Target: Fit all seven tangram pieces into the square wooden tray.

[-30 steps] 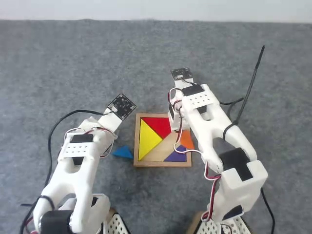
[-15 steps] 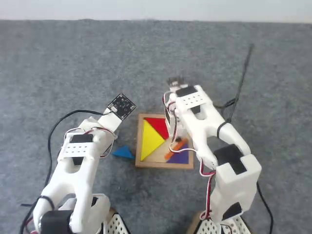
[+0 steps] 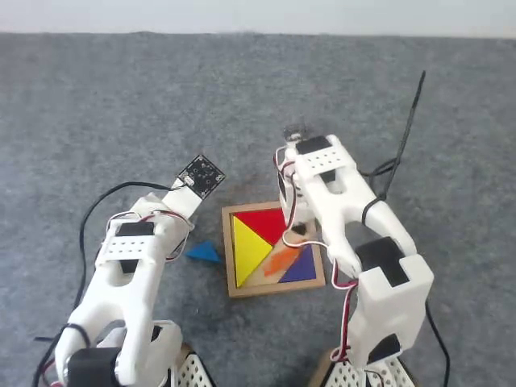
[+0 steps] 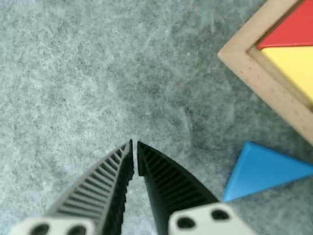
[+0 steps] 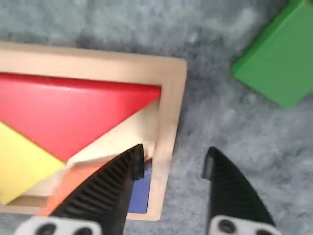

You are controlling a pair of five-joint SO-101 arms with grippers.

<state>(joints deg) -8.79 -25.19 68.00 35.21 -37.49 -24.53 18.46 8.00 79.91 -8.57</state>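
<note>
The square wooden tray (image 3: 232, 266) lies between the arms, slightly turned. It holds a red triangle (image 3: 262, 221), a yellow triangle (image 3: 247, 246), an orange piece (image 3: 282, 260) lying askew, and a dark blue triangle (image 3: 303, 270). A light blue triangle (image 3: 203, 251) rests on the carpet beside the tray's left rim. My right gripper (image 5: 173, 155) is open and straddles the tray rim (image 5: 168, 107), one finger over the orange piece (image 5: 73, 185). A green piece (image 5: 281, 63) lies on the carpet outside. My left gripper (image 4: 134, 145) is shut, empty, low beside the light blue triangle (image 4: 266, 169).
Grey carpet covers the whole table, with open room behind the tray and far left. A black cable (image 3: 407, 137) runs up behind the right arm. The tray corner (image 4: 249, 66) is close to my left gripper.
The orange piece went from the tray's right edge further into the tray. The right arm swung left, then back a little. The tray shifted and turned slightly. The left arm stayed still.
</note>
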